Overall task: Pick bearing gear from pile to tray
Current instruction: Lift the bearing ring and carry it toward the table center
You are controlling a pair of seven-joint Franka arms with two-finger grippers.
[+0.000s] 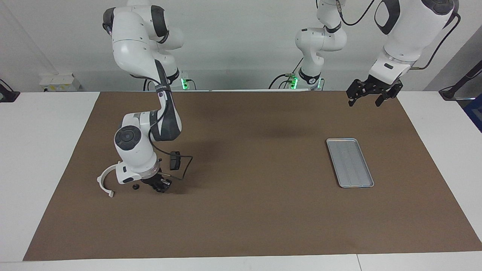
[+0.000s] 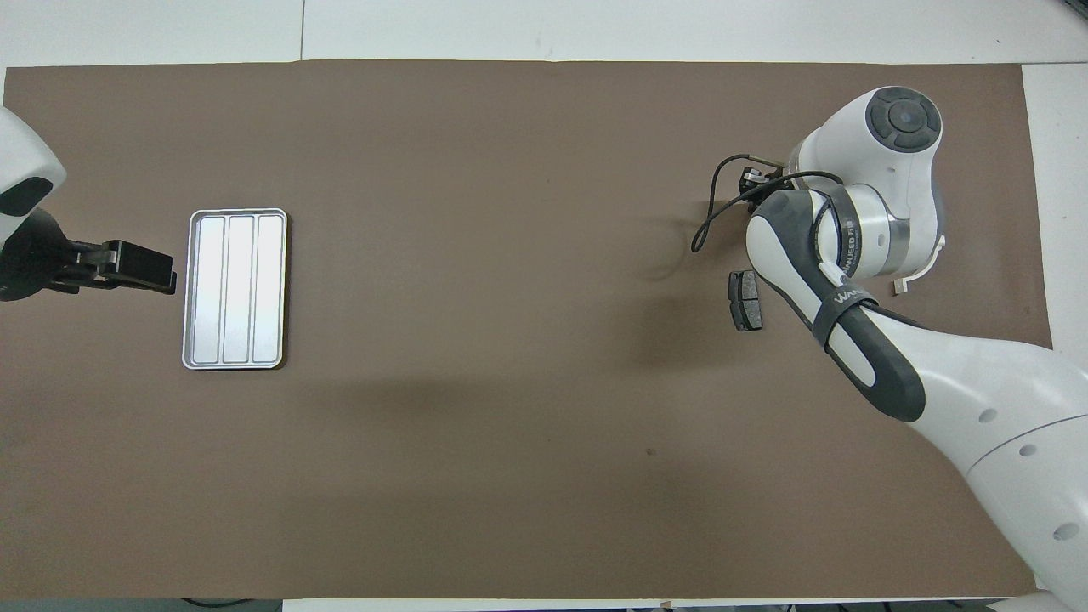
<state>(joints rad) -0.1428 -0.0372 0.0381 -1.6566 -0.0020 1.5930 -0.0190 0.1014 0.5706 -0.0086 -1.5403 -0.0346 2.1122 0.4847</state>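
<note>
The pile lies at the right arm's end of the mat: a white curved arc, a dark brake pad and a tiny black round piece. My right gripper hangs just above the mat beside that round piece. Its fingertips are drawn close on a small dark part, which I take for the bearing gear. The silver tray lies empty at the left arm's end. My left gripper waits open, high over the mat, near the tray.
A black cable loops from the right wrist down beside the brake pad. The right arm's forearm covers part of the pile in the overhead view. Brown mat spreads between pile and tray.
</note>
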